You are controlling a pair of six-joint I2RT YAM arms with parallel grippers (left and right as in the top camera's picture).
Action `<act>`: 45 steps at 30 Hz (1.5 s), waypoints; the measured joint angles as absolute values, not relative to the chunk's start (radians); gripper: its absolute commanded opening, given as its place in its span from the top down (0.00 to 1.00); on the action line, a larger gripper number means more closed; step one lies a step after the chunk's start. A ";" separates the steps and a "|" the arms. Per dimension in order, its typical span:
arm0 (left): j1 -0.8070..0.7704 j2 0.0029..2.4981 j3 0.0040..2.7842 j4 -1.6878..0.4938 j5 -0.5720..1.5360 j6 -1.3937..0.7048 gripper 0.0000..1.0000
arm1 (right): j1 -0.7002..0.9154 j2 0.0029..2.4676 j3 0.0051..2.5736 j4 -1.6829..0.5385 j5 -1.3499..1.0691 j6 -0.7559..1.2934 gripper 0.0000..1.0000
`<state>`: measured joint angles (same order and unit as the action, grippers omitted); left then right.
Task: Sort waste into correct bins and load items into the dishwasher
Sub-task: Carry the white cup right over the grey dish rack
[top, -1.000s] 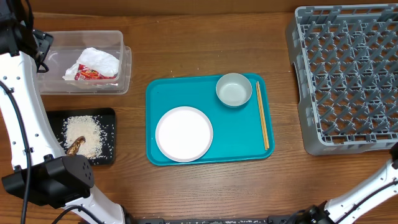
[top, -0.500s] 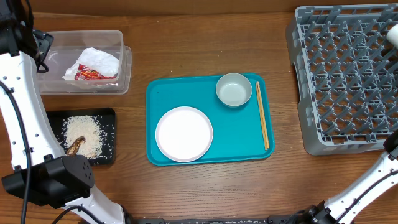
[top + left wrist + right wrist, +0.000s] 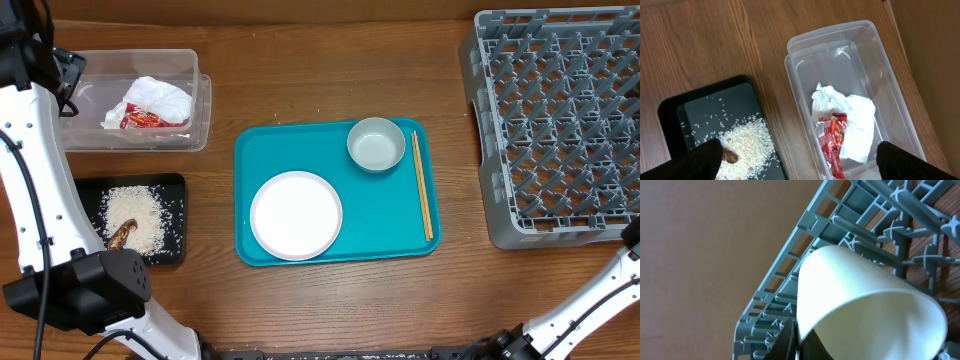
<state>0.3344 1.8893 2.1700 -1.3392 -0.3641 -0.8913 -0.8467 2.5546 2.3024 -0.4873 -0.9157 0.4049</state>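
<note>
My left gripper (image 3: 800,161) is open and empty, hovering above the clear tub (image 3: 200,100) and the black tray (image 3: 178,215). The tub holds the white napkin (image 3: 160,97) and the red wrapper (image 3: 150,121). The black tray holds rice (image 3: 135,215) and a brown scrap (image 3: 122,233). My right gripper (image 3: 797,340) is shut on the rim of a white cup (image 3: 860,295), held tilted over an edge of the grey dish rack (image 3: 790,280); it is outside the overhead view. The white plate (image 3: 296,215), pale saucer-bowl (image 3: 376,144) and chopsticks (image 3: 423,185) lie on the teal tray (image 3: 380,225).
The grey rack (image 3: 560,120) fills the right side of the table, with no dishes showing in it from overhead. The teal tray sits mid-table. The left arm runs down the left edge, and part of the right arm shows at the bottom right.
Half a second ago a white object showed at the overhead's right edge over the rack; it is out of that view now. The left arm has not moved.
</note>
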 measured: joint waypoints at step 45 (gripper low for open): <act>0.334 1.889 2.170 -1.339 -0.364 -0.891 0.00 | -0.825 2.568 2.325 -0.533 -0.878 0.339 0.95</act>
